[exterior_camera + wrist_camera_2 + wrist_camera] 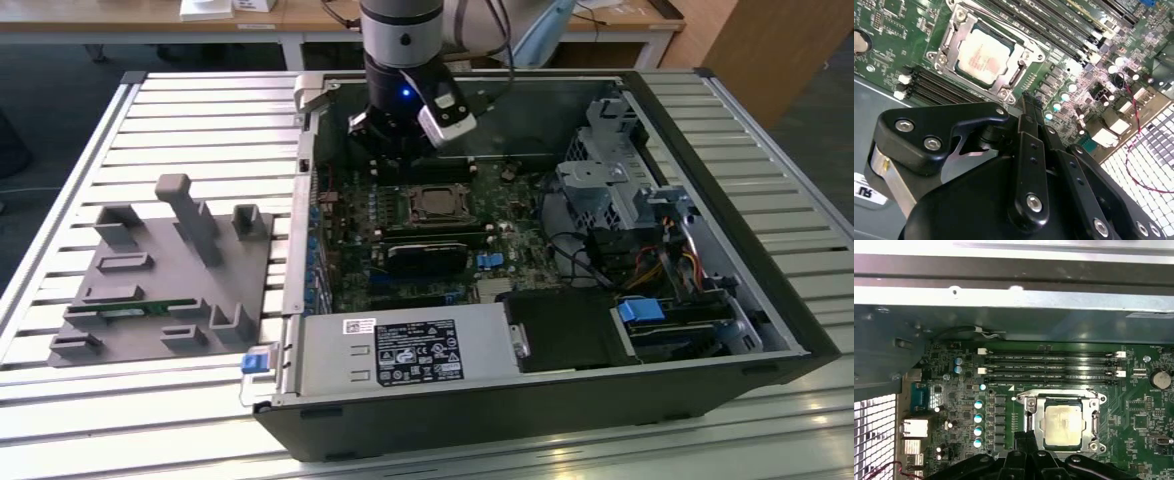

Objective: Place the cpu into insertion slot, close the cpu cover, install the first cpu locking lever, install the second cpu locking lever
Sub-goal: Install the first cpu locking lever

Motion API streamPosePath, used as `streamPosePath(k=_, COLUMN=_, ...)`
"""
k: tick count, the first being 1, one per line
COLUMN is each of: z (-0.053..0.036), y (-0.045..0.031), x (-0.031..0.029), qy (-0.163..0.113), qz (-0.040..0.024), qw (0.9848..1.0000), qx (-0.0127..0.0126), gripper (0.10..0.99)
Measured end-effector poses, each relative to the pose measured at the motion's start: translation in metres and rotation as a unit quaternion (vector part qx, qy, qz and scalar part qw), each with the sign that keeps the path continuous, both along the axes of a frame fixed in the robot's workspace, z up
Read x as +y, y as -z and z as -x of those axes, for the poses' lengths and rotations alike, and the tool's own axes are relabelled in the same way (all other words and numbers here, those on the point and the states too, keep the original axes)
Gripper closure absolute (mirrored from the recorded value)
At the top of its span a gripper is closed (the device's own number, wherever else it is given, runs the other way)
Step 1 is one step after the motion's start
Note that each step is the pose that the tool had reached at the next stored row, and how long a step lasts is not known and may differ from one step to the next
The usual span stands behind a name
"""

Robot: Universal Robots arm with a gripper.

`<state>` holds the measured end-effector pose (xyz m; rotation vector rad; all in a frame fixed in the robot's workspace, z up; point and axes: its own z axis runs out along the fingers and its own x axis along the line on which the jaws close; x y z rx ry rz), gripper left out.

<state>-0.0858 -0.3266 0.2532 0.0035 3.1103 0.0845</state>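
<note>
Exterior view: gripper [395, 150] fingertips hidden behind arm's own body; lever positions around slot [434, 204] too small to tell. Second wrist view: gripper [1030, 102] linkage covers the board beside the slot [985, 56]; finger gap not readable. First wrist view: gripper [1024, 437] cut off by picture edge; its fingers cover one slot [1064, 422] corner.

Cpu [983, 56] seated under cpu cover [961, 30]
</note>
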Motion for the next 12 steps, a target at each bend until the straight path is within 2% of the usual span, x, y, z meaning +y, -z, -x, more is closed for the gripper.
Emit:
streamPosePath(k=3, z=0.0067, y=0.0, x=0.0, qy=0.0, qz=-0.0004, qw=1.0, qx=-0.0001, gripper=0.98)
streamPosePath(k=7, z=0.0094, y=-0.0005, x=0.0013, qy=0.0, qz=-0.0009, qw=1.0, qx=-0.0002, gripper=0.98)
streamPosePath(k=12, z=0.0117, y=-0.0012, x=0.0089, qy=0.0, qz=-0.001, qw=1.0, qx=-0.0001, gripper=0.98)
